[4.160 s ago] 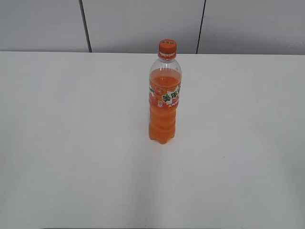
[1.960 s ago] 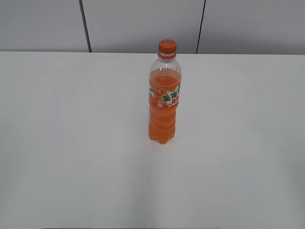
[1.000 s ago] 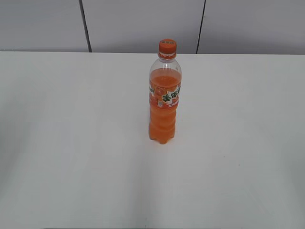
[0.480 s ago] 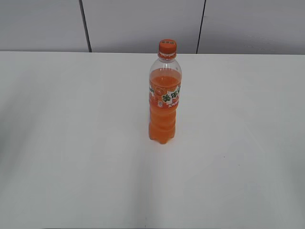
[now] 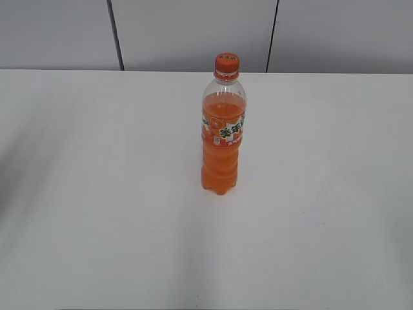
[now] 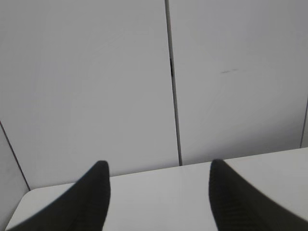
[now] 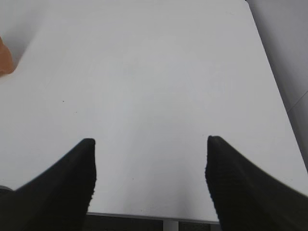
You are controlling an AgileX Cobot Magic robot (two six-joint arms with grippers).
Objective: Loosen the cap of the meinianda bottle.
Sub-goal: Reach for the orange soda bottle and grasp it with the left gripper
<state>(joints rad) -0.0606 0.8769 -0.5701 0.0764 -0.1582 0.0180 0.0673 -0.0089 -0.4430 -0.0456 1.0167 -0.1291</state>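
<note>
The meinianda bottle (image 5: 223, 139) stands upright in the middle of the white table (image 5: 97, 194). It is clear plastic with orange drink and an orange-green-white label. Its orange cap (image 5: 226, 63) sits on the neck. Neither gripper shows in the exterior view. My left gripper (image 6: 156, 168) is open and empty, facing the wall over the table's far edge. My right gripper (image 7: 150, 144) is open and empty above bare table. An orange sliver of the bottle (image 7: 5, 57) shows at the left edge of the right wrist view.
A grey panelled wall (image 5: 193, 32) with dark seams runs behind the table. The table's near edge (image 7: 144, 216) shows in the right wrist view. A faint shadow lies on the table's left side (image 5: 19, 168).
The bottle has not moved. A soft shadow has spread onto the left side of the table in the exterior view.
</note>
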